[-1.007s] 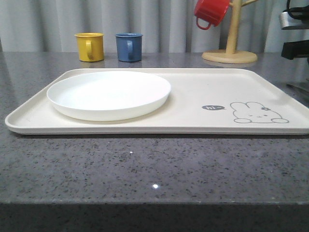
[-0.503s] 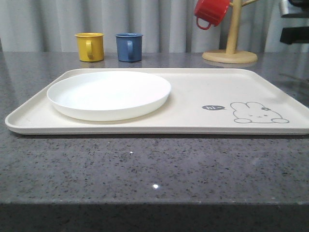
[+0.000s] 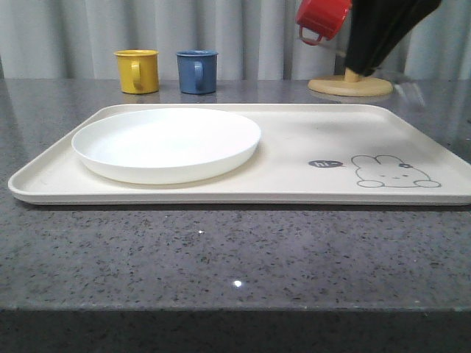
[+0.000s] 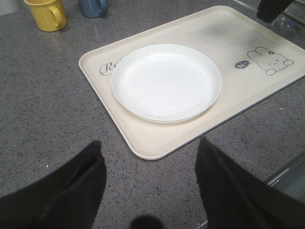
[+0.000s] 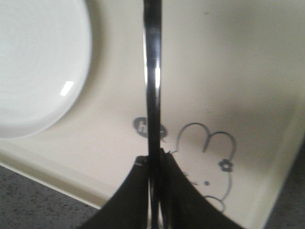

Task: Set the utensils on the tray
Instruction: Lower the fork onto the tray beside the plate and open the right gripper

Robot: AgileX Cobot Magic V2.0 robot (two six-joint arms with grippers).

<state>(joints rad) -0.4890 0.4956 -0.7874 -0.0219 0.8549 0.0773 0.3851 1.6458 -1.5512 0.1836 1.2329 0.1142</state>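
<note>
Utensil [image 5: 152,86] pinched in R claw [image 5: 153,164], prob. over tray [image 5: 248,71] | L claw [image 4: 150,167] spread, front cam: plate [image 3: 165,143].

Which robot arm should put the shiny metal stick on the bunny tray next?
The right one, probably. Its pincer is shut on a shiny utensil above the tray, near the rabbit drawing. The left pincer is open, holding nothing, off the tray's edge.
</note>
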